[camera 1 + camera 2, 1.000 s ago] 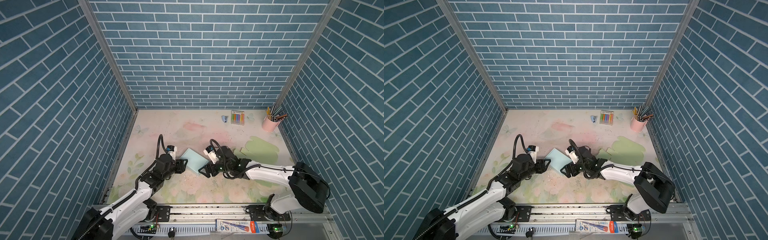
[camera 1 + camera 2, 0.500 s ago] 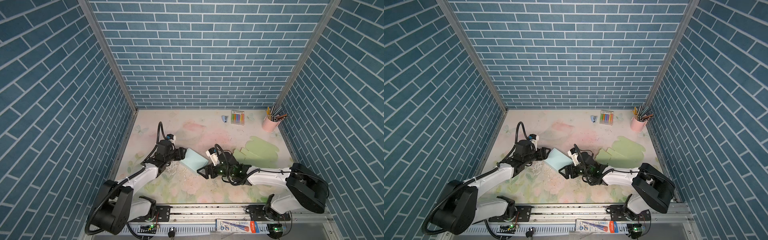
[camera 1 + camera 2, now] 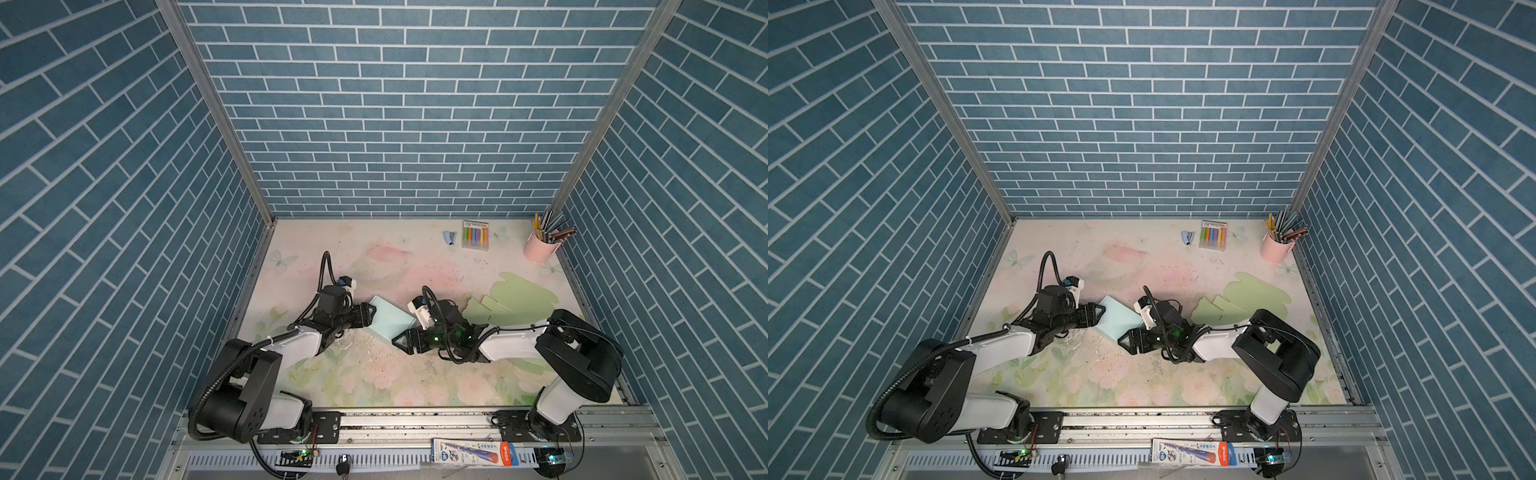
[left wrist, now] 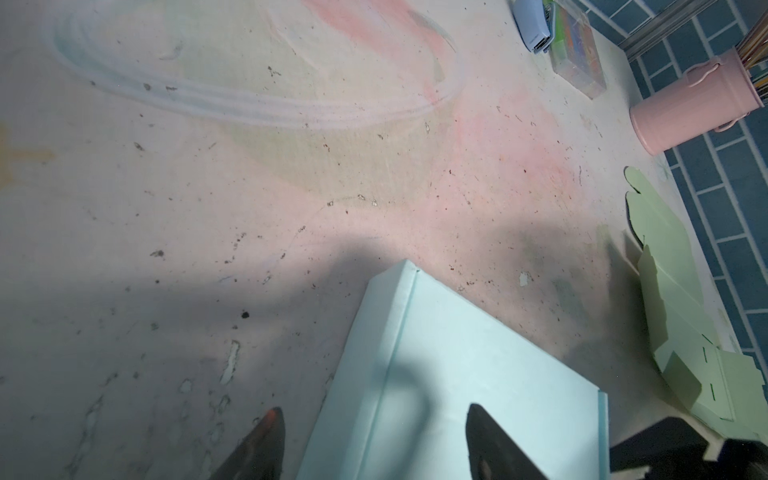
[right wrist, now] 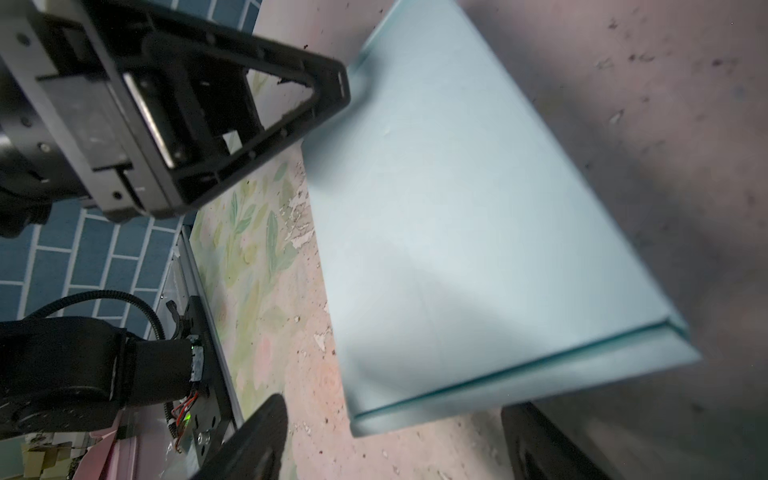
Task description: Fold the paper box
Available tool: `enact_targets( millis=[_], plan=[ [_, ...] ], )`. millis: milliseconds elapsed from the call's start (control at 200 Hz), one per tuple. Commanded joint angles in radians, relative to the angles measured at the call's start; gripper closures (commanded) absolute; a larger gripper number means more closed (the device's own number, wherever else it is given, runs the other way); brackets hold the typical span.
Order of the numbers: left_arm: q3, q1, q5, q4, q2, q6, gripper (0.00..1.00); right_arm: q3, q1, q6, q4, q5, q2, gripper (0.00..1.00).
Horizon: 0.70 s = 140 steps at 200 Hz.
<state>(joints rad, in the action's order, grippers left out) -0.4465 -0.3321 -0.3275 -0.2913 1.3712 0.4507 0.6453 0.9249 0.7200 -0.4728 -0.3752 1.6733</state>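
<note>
A closed light blue paper box (image 3: 390, 319) (image 3: 1120, 318) lies flat mid-table. My left gripper (image 3: 370, 314) (image 3: 1099, 311) is open at the box's left edge. In the left wrist view the left gripper (image 4: 372, 411) straddles that edge of the box (image 4: 457, 365), one finger over the table and one over the lid. My right gripper (image 3: 400, 343) (image 3: 1125, 340) is open just off the box's near corner. In the right wrist view the right gripper (image 5: 395, 407) holds nothing and the box (image 5: 457, 208) lies beyond its tips, with the left gripper (image 5: 332, 83) at the far edge.
A flat green paper cut-out (image 3: 519, 297) lies right of the box, partly under the right arm. A pink pencil cup (image 3: 540, 251), a marker pack (image 3: 476, 235) and a small stapler (image 3: 449, 237) stand at the back right. Brick walls close three sides.
The left arm has swung in and its gripper has moved a little farther back along the box's left edge. The right gripper and the box have hardly moved.
</note>
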Motion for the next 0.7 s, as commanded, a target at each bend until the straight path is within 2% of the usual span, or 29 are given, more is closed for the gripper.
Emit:
enact_targets(
  millis=[0, 125, 350, 570, 695],
  plan=[
    [0.008, 0.003, 0.002, -0.037, 0.009, 0.000, 0.34, 0.056, -0.040, -0.041, -0.007, -0.035, 0.056, 0.26],
    [0.003, 0.005, 0.017, -0.036, 0.023, 0.002, 0.38, 0.141, -0.057, -0.089, 0.040, -0.053, 0.116, 0.33],
    [-0.047, 0.007, 0.065, -0.028, 0.067, -0.007, 0.43, 0.304, -0.112, -0.169, 0.130, -0.080, 0.211, 0.37],
    [-0.189, 0.026, 0.072, -0.035, 0.208, -0.016, 0.45, 0.559, -0.204, -0.227, 0.235, -0.166, 0.380, 0.38],
    [-0.317, 0.046, 0.067, -0.025, 0.323, -0.028, 0.46, 0.731, -0.237, -0.269, 0.339, -0.172, 0.482, 0.38]
  ],
)
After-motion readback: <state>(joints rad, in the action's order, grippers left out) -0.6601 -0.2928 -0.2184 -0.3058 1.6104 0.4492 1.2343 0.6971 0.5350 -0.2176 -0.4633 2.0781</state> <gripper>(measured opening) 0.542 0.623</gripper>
